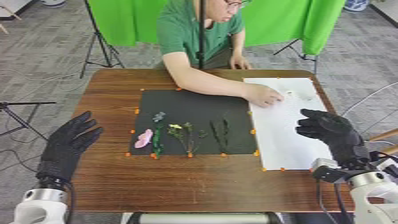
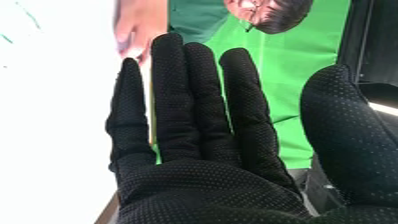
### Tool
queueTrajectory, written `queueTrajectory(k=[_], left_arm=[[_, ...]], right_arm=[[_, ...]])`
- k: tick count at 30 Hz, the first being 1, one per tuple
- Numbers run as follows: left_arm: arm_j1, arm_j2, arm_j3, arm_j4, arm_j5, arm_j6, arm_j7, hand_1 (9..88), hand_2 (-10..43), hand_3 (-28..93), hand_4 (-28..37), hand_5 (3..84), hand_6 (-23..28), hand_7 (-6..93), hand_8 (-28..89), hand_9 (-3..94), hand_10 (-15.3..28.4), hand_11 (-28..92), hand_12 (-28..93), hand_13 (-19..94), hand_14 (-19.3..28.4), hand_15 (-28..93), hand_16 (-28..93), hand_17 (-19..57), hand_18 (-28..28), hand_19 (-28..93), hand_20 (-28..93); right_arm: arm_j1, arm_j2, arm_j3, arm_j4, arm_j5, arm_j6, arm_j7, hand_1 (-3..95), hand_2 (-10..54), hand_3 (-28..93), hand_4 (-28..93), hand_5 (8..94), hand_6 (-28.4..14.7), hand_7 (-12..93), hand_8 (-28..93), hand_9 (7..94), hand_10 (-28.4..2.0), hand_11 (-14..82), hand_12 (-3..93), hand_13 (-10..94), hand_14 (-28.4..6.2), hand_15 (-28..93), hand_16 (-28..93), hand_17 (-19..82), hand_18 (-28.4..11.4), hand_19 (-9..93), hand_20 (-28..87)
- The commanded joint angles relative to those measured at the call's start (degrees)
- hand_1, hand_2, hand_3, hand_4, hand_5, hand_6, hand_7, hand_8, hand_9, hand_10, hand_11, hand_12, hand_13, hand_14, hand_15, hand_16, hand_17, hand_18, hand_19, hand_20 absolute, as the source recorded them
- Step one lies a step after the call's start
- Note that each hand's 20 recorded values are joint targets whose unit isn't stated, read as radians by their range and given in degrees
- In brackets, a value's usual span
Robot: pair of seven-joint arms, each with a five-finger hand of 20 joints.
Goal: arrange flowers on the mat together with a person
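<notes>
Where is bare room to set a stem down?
The table short of the black mat and the white mat's near half, left of the right hand, look bare. Crowded: around the black mat's flowers, and the white mat's far end by the person's hand.

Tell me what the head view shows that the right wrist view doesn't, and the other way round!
Head view: the black mat, the pink flower and green stems on it, and the left hand.
Right wrist view: tiny pale dots on the glove of the right hand, up close.
Both: that right hand, the white sheet, the person's hand and the green cloth.
</notes>
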Motion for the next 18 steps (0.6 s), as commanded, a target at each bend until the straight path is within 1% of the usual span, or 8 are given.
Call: queueTrajectory(k=[1, 6, 8, 10, 11, 13, 16, 18], left_arm=[[-0.4, 0.19, 0.41, 0.62, 0.66, -1.16, -0.93, 28.4, 4.5, 69, -25.5, 41.1, 4.5, 16.8, -8, 34.6, 14.2, 28, 14, 32, 17.8, 35, -2, -2.8, 23.1, 51, 4], [1.8, -0.55, -0.11, -0.17, -0.01, -0.17, -0.5, 28.4, 4.6, 69, -25.6, 41.0, 4.4, 16.9, -8, 34.6, 14.2, 29, 14, 32, 17.7, 35, -2, -2.8, 23.1, 51, 4], [1.5, -0.73, -0.07, -0.09, 0.46, -0.44, -1.03, 28.4, 4.5, 69, -25.5, 41.1, 4.4, 17.0, -8, 34.6, 14.2, 28, 14, 32, 17.8, 35, -2, -2.8, 23.1, 51, 4], [0.8, -0.5, 0.37, 0.1, 0.3, -0.27, -0.36, 28.4, 4.6, 69, -25.6, 41.1, 4.4, 17.0, -8, 34.6, 14.2, 28, 14, 32, 17.8, 35, -2, -2.8, 23.2, 51, 4], [0.5, -0.43, 0.2, 0.17, 0.49, -0.47, -0.69, 28.3, 4.6, 69, -25.5, 41.1, 4.5, 16.9, -8, 34.6, 14.2, 28, 14, 32, 17.8, 35, -2, -2.8, 23.2, 51, 4], [0.9, -0.4, -0.27, -0.03, 0.61, -0.32, -0.93, 28.2, 4.5, 69, -25.6, 41.1, 4.4, 16.9, -8, 34.6, 14.2, 28, 14, 32, 17.8, 35, -2, -2.8, 23.2, 51, 4], [2.3, -1.13, -0.52, -0.46, 0.12, 0.29, -0.66, 28.3, 4.5, 69, -25.7, 41.1, 4.5, 16.8, -8, 34.6, 14.2, 28, 14, 32, 17.8, 35, -2, -2.9, 23.1, 51, 4], [1.8, -1.27, -0.23, -0.25, 0.34, 0.2, -1.16, 28.3, 4.5, 69, -25.8, 41.1, 4.5, 16.8, -8, 34.6, 14.2, 28, 14, 32, 17.7, 35, -2, -2.8, 23.2, 51, 4]], right_arm=[[-0.7, -0.4, -0.1, -0.2, -0.3, 0.8, 0.0, 20.7, 6.0, 87, -23, 53.3, -3.2, 22, -12, 53.6, -15.5, 23.6, 24.8, 46, -13.1, 39, 22, 16, -20.5, 54, 28], [-0.1, -0.6, -0.7, 0.1, -0.4, 0.1, 0.2, 20.8, 6.0, 87, -23, 53.5, -3.2, 22, -12, 53.7, -15.5, 23.6, 24.7, 46, -13.1, 39, 22, 16, -20.5, 54, 28], [-0.6, -0.5, -0.1, -0.2, -0.5, 0.0, 0.3, 20.8, 6.0, 87, -23, 53.5, -3.2, 22, -12, 53.7, -15.5, 23.7, 24.7, 46, -13.1, 39, 21, 16, -20.5, 54, 28], [-0.3, -0.1, -0.1, -0.1, -0.2, 0.8, 0.2, 20.7, 6.0, 87, -23, 53.5, -3.2, 22, -12, 53.7, -15.5, 23.7, 24.8, 46, -13.2, 39, 21, 16, -20.5, 54, 28], [-0.2, -0.1, -0.2, -0.1, -0.1, 1.0, 0.2, 20.7, 6.0, 87, -23, 53.5, -3.2, 22, -12, 53.7, -15.5, 23.7, 24.8, 46, -13.2, 39, 21, 16, -20.5, 54, 28], [0.3, -0.5, -0.5, 0.1, -0.4, 0.7, 0.3, 20.7, 6.0, 87, -23, 53.5, -3.1, 22, -12, 53.7, -15.5, 23.7, 24.8, 46, -13.2, 40, 21, 16, -20.5, 54, 28], [0.4, -0.8, -0.7, 0.2, -0.6, -0.3, 0.7, 20.7, 6.1, 87, -23, 53.5, -3.2, 22, -12, 53.7, -15.5, 23.6, 24.8, 46, -13.2, 40, 21, 16, -20.5, 54, 28], [0.0, -0.6, -0.4, 0.0, -0.7, 0.3, 0.6, 20.8, 6.1, 87, -23, 53.5, -3.2, 22, -12, 53.7, -15.5, 23.7, 24.8, 46, -13.1, 40, 21, 16, -20.5, 54, 28]])
